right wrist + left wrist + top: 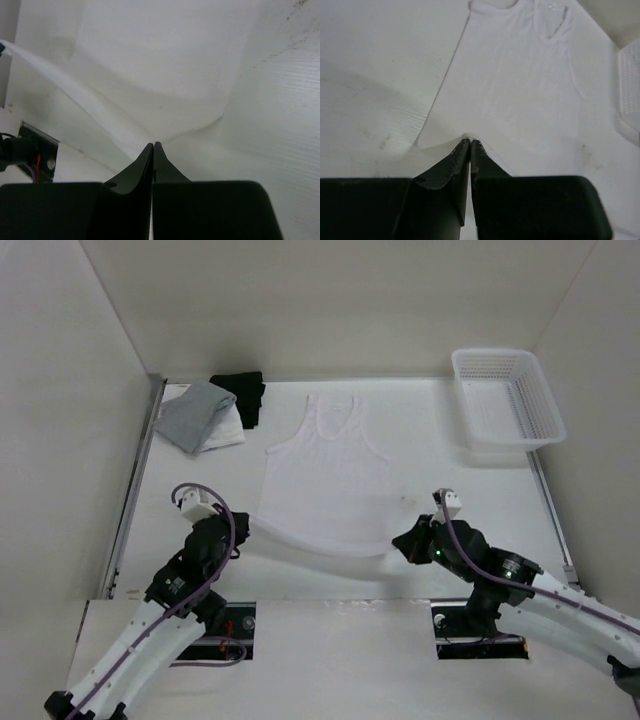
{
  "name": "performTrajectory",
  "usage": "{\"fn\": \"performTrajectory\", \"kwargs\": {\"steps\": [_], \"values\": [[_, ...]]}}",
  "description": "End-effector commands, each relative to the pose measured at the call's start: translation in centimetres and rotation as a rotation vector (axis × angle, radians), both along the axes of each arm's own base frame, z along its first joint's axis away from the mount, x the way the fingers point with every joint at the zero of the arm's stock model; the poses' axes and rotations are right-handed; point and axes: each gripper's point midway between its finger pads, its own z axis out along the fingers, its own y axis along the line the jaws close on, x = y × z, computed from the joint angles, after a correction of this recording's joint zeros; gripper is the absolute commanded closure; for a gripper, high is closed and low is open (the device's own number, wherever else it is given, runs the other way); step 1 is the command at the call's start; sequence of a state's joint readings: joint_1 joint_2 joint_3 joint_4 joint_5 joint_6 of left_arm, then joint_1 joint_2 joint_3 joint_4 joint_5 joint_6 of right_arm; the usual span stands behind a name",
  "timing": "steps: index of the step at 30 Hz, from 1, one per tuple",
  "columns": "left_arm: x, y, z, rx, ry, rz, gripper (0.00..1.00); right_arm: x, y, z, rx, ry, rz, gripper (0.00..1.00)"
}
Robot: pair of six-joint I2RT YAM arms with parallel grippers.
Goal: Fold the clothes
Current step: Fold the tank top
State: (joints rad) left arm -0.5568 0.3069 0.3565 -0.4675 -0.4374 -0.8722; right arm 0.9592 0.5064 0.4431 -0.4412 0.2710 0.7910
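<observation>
The clothes (325,475), a thin white sleeveless top, lie flat in the middle of the table with the straps toward the back wall. The near hem is raised off the table and stretched between the two grippers. My left gripper (243,527) is shut on the bottom-left corner; in the left wrist view the clothes (520,90) peak up into the closed tips of the left gripper (470,142). My right gripper (403,540) is shut on the bottom-right corner. In the right wrist view the clothes (150,65) spread beyond the closed right gripper (153,145), and the hem runs off to the upper left.
A white plastic basket (500,353) stands at the back right. A folded grey garment (195,415) and a black garment (245,392) lie at the back left. White walls enclose the table on three sides.
</observation>
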Motion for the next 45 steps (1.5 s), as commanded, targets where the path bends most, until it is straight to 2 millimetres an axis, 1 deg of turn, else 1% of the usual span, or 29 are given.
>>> {"fn": "performTrajectory", "kwargs": {"steps": [1,2,3,4,6,8,9,10,12,15,18,19,20,21,22,24,25,27,29,31,32,33,35,36,37,39,40,42,45], "values": [[1.2,0.7,0.0,0.006,-0.002,0.084,0.98,2.4,0.4,1.8,0.034,-0.03,-0.107,0.99],[2.2,0.4,0.5,0.014,-0.015,0.088,0.98,3.8,0.5,2.4,0.027,-0.055,-0.12,0.99],[3.3,0.1,1.3,0.021,-0.037,0.092,0.98,4.7,0.6,2.8,0.03,-0.066,-0.124,0.99],[4.5,-0.2,2.2,0.023,-0.061,0.093,0.98,6.1,0.6,3.4,0.039,-0.086,-0.136,0.99],[7.6,-0.6,4.8,0.027,-0.128,0.114,0.98,9.5,0.1,5.1,0.049,-0.131,-0.171,0.99],[11.0,-0.7,7.3,0.029,-0.186,0.142,0.98,13.2,-0.7,6.9,0.061,-0.17,-0.209,0.99],[13.2,-0.8,8.4,0.024,-0.207,0.155,0.98,15.2,-1.2,7.7,0.065,-0.184,-0.231,0.99],[15.3,-1.0,9.2,0.014,-0.218,0.16,0.98,17.2,-1.7,8.7,0.072,-0.201,-0.252,0.99],[19.6,-1.5,10.1,-0.01,-0.224,0.159,0.98,21.1,-2.5,9.9,0.078,-0.215,-0.292,0.99],[25.4,-2.0,9.5,-0.006,-0.199,0.181,0.98,27.2,-2.9,10.3,0.083,-0.202,-0.305,0.99],[30.9,-1.7,7.6,0.018,-0.158,0.203,0.97,33.7,-3.4,9.5,0.097,-0.172,-0.329,0.99],[32.6,-1.9,7.1,0.026,-0.15,0.2,0.95,35.9,-3.8,9.2,0.109,-0.164,-0.345,0.99],[34.4,-2.1,6.4,0.032,-0.143,0.193,0.89,37.6,-4.2,8.7,0.116,-0.152,-0.363,0.98],[35.9,-2.5,6.0,0.03,-0.14,0.164,0.79,39.9,-4.6,7.8,0.129,-0.136,-0.384,0.9],[37.0,-2.9,5.4,0.032,-0.137,0.141,0.71,41.5,-4.7,6.9,0.133,-0.124,-0.396,0.8],[37.7,-2.7,4.0,0.034,-0.112,0.137,0.61,43.1,-4.8,4.9,0.126,-0.089,-0.414,0.6],[37.2,-2.6,3.3,0.03,-0.096,0.132,0.61,42.9,-4.6,3.7,0.116,-0.056,-0.414,0.52],[34.7,-2.2,3.1,0.033,-0.091,0.132,0.61,41.8,-5.1,2.6,0.085,-0.042,-0.433,0.48],[31.0,-2.5,2.8,0.028,-0.104,0.121,0.63,39.9,-4.9,2.0,0.048,-0.048,-0.449,0.48],[27.0,-3.0,1.7,0.025,-0.113,0.118,0.65,37.4,-4.6,2.0,0.032,-0.056,-0.455,0.49],[25.0,-3.2,0.8,0.028,-0.105,0.118,0.66,35.9,-4.2,2.0,0.038,-0.061,-0.453,0.53],[23.1,-3.3,-0.1,0.031,-0.09,0.12,0.66,34.3,-3.7,1.7,0.043,-0.065,-0.444,0.61],[19.7,-3.3,-2.0,0.03,-0.052,0.108,0.66,31.3,-2.9,1.0,0.064,-0.067,-0.426,0.81],[18.7,-3.2,-2.6,0.028,-0.038,0.103,0.65,29.8,-2.6,0.3,0.079,-0.053,-0.422,0.92],[17.8,-3.0,-3.3,0.018,-0.022,0.096,0.62,28.4,-2.3,-0.5,0.093,-0.034,-0.416,0.96],[16.2,-3.2,-4.9,-0.011,0.02,0.061,0.59,26.1,-1.9,-1.8,0.104,-0.011,-0.4,0.97],[15.7,-3.2,-5.5,-0.031,0.038,0.043,0.58,25.0,-1.7,-2.3,0.106,-0.006,-0.393,0.96],[15.3,-2.8,-6.8,-0.063,0.07,0.041,0.57,23.4,-1.8,-2.9,0.114,-0.009,-0.39,0.9],[15.9,-2.0,-7.1,-0.11,0.052,0.054,0.53,21.6,-2.3,-3.7,0.111,-0.006,-0.378,0.78]]}}
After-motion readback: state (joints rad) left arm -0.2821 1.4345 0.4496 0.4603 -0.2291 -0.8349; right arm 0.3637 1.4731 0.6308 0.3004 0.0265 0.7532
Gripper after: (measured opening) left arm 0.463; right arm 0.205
